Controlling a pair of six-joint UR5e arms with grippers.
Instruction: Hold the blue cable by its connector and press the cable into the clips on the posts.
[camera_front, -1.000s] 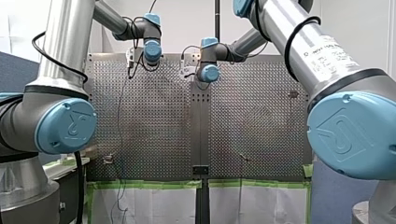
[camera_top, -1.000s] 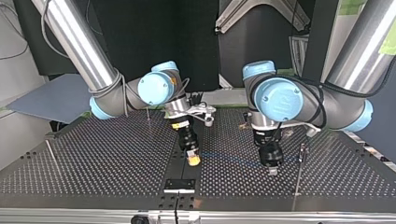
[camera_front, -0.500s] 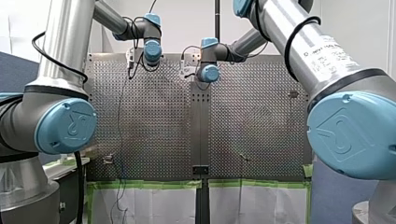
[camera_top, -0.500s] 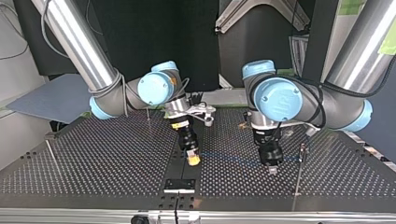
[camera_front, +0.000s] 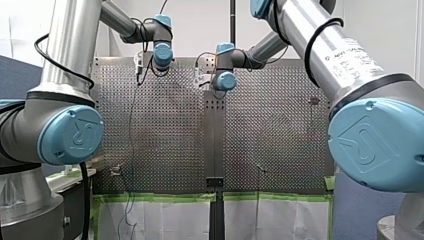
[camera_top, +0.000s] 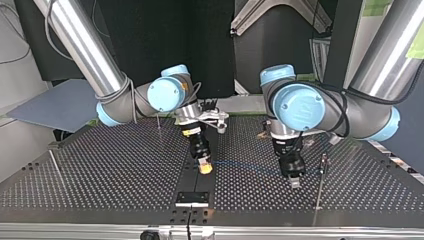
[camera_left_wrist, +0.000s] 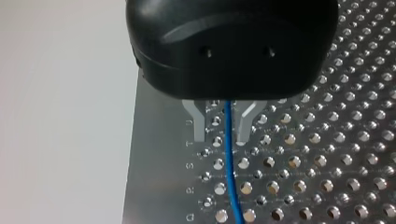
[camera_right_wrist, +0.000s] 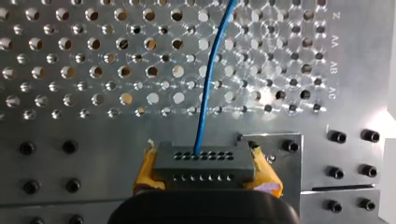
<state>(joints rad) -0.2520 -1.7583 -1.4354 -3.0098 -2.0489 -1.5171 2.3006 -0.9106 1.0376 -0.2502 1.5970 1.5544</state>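
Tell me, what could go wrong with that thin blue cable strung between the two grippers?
The cable lies loose between my left gripper's parted fingers, so it might slip out. My right gripper pinches only the connector; a hard pull could strain the cable there.

Looked like a robotics lab or test cell. Had a perforated metal table (camera_top: 100, 165) across the middle of the top view, w/ row letters (camera_right_wrist: 334, 64) marked at 3 o'clock in the right wrist view. Carried two silver-and-blue industrial arms: my left arm (camera_front: 65, 75) at 9 o'clock, my right arm (camera_front: 340, 65) at 3, front view. Showed a thin post (camera_top: 320, 182) standing at 4 o'clock in the top view, green tape (camera_front: 160, 197) & white sheeting (camera_front: 165, 220) at 6 in the front view, grey partition panel (camera_top: 55, 105) at 9 in the top view.
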